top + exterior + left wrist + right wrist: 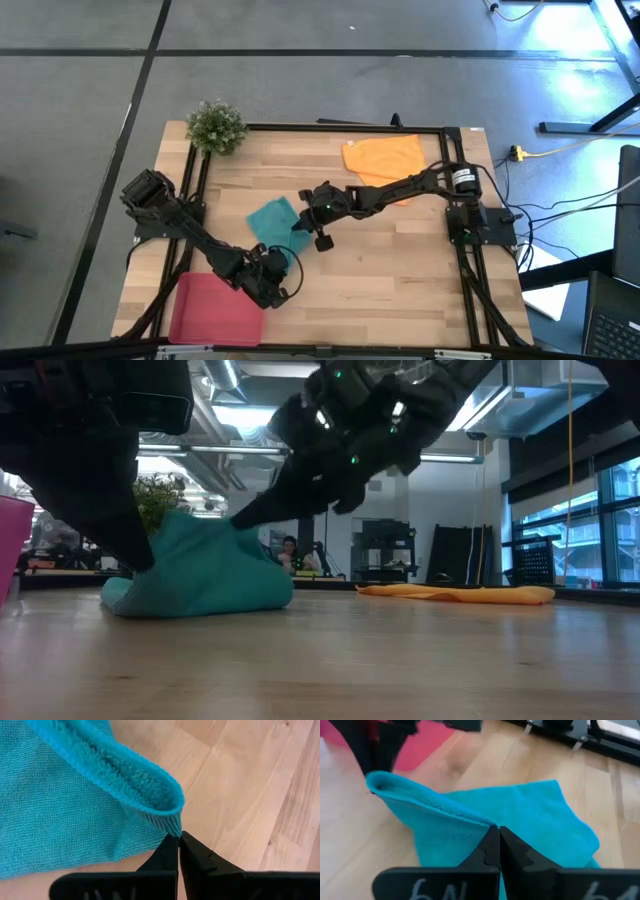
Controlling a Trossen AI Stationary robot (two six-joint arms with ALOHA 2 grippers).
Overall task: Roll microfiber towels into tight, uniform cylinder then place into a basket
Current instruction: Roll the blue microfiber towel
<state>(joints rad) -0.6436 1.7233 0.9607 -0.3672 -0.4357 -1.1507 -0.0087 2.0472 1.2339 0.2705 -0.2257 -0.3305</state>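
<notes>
The teal towel [272,222] lies crumpled near the table's middle, its lower part on the wood, and one edge is raised into a ridge [205,530] between my two grippers. My left gripper [281,258] is shut on the towel's near side. My right gripper [305,214] is shut on its right side. The orange towel [384,157] lies flat at the far right, untouched. The red-pink basket [214,308] sits at the near left edge. My left gripper pinches the hemmed end of a folded-over edge [172,824] of the teal towel at its fingertips [167,851], coming low from the near side. The fold stands up as an open loop; the rest lies on the table. My right gripper pinches a raised edge [487,823] of the teal towel between its fingertips [512,847], slanting down from the table's right. The edge runs as a lifted ridge toward the left gripper [370,785]. The towel's lower part rests on the table.
A small green potted plant [215,126] stands at the far left corner. Black frame rails [330,127] run along the table's edges. Bare wood [400,270] lies to the near right of the teal towel.
</notes>
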